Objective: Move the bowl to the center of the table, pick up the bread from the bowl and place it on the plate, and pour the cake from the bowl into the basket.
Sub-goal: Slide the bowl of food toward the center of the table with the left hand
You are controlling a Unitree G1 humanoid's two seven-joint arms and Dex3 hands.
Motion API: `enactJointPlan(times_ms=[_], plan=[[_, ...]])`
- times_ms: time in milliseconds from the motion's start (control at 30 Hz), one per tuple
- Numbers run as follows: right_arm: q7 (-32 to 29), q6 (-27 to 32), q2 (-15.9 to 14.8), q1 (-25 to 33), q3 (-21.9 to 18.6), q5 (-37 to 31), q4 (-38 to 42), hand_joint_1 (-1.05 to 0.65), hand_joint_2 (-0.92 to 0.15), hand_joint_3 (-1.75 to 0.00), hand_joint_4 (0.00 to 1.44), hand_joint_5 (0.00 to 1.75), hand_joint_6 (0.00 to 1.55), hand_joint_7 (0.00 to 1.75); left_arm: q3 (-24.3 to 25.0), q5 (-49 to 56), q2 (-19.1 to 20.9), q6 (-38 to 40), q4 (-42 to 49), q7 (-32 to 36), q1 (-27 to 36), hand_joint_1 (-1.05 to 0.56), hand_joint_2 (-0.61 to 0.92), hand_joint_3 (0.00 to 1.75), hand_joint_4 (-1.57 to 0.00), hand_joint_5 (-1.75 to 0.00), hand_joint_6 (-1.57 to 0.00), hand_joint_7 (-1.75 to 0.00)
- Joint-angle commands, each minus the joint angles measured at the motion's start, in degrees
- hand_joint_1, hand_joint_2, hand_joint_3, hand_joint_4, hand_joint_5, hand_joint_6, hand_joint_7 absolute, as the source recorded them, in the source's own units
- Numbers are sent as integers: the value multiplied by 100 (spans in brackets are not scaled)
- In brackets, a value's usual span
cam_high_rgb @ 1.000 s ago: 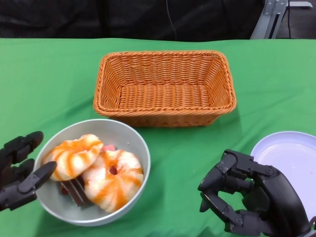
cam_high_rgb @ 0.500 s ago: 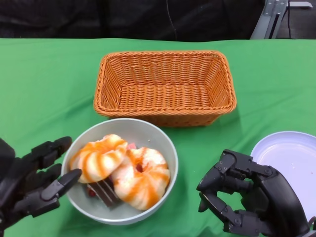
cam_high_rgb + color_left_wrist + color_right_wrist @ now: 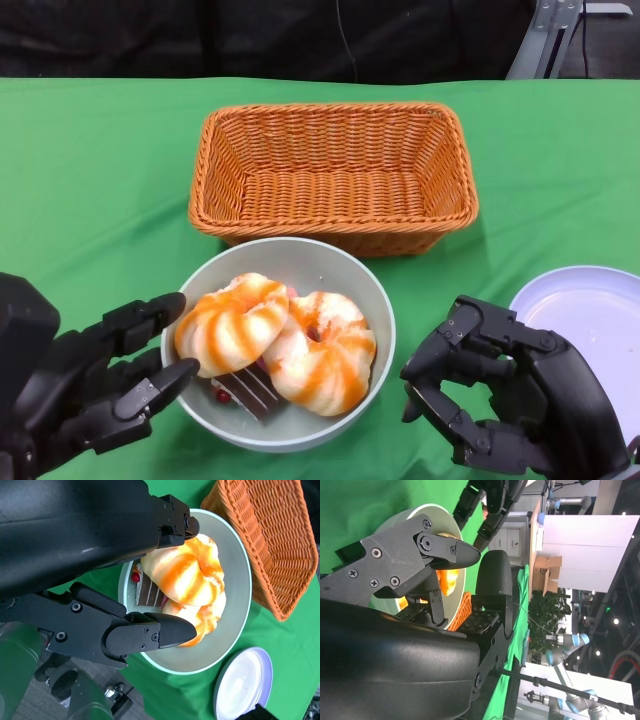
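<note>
A grey bowl [image 3: 340, 262] stands on the green cloth just in front of the wicker basket [image 3: 333, 175]. It holds two orange-striped breads [image 3: 232, 322] [image 3: 330, 350] and a dark slice of cake [image 3: 248, 390] under them. My left hand [image 3: 95, 385] has its fingers spread and touching the bowl's left wall; the left wrist view shows the fingers [image 3: 145, 632] against the bowl [image 3: 240, 580]. My right hand [image 3: 510, 395] hovers right of the bowl, its fingers loosely curved and apart, holding nothing. The white plate [image 3: 590, 320] lies at the right edge.
The basket has nothing in it and its near wall almost meets the bowl's far rim. Green cloth covers the whole table. A dark backdrop runs along the far edge, with a metal stand [image 3: 545, 35] at the back right.
The left hand has pushed the bowl to the right, from the left front of the table to in front of the basket. The right hand has stayed put.
</note>
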Motion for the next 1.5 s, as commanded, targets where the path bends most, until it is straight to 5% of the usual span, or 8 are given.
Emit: enactJointPlan(times_ms=[33,567,1500], plan=[[-23,-111,4,-39,-6,-28,-29,-24,-67,-66,74,144,67,123,-54,-64,66,-79,-6,-97,-12,-56,92,51,0,0,0,0],[-17,-213,2,-107,-16,-36,42,-26,-75,-52,73,144,66,124,-286,-19,301,-336,-67,-265,51,-61,92,51,-6,-3,0,0],[-59,-271,74,-129,31,-77,89,-26,-75,-51,74,144,66,124,-541,-53,486,-719,-168,-653,185,-63,92,50,-4,-1,0,0]])
